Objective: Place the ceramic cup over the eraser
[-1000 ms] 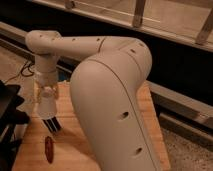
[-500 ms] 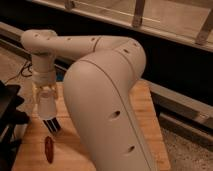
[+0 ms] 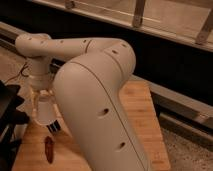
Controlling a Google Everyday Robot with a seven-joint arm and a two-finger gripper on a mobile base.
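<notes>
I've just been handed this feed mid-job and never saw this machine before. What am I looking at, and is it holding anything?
There is one camera view, looking down past the robot's own big white arm, which fills the middle. The arm bends back toward the left and ends in the gripper, which hangs well above a wooden table. Something pale, probably the ceramic cup, sits between its fingers. A red oblong thing lies on the wood below. The eraser is partly visible; the cup is hiding some of it.
</notes>
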